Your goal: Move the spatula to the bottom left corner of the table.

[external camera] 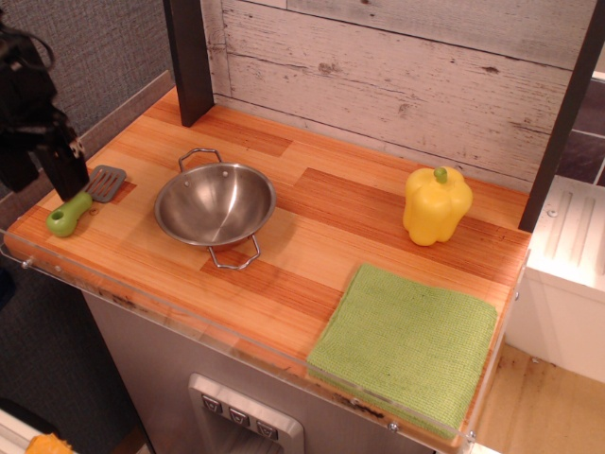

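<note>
I am looking at the spatula [85,200] lying near the table's [312,236] left edge. It looks light and hard, so I am aiming for its fat green handle. My gripper [43,161] is hanging beside it; it is open.

No readable text, labels, brands or numbers anywhere. The panel below the counter [284,274] front edge has three small buttons [238,416]; any markings on them are too small to read.
</note>
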`<state>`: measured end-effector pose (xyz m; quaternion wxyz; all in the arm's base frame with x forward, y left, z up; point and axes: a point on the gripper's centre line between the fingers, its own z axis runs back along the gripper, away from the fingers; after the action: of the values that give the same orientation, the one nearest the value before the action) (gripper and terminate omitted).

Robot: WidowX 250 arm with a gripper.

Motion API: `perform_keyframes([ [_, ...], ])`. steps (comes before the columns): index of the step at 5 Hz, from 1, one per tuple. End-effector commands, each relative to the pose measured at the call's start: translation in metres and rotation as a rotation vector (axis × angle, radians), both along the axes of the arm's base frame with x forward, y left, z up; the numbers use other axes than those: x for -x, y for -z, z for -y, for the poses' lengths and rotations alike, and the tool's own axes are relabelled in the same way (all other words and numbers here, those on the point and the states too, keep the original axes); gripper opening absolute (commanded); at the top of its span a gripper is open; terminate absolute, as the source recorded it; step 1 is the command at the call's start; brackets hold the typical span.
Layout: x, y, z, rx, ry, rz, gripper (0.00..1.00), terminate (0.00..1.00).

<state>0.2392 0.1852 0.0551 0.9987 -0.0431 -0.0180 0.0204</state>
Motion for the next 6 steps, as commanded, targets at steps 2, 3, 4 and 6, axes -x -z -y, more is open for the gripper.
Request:
perform_keyframes([
  [2,-0.014,0.053,0.009,-0.125,-0.083,-0.08,1.0,0.0],
  [3,-0.014,0.057,0.009,-0.103,-0.072,-0.063,0.0,0.0],
  [4,-0.011,0.042,0.007,-0.114,-0.073,-0.038,0.0,0.0],
  [6,0.002,-0.024,0.002,-0.182,-0.187,0.033,0.0,0.0],
])
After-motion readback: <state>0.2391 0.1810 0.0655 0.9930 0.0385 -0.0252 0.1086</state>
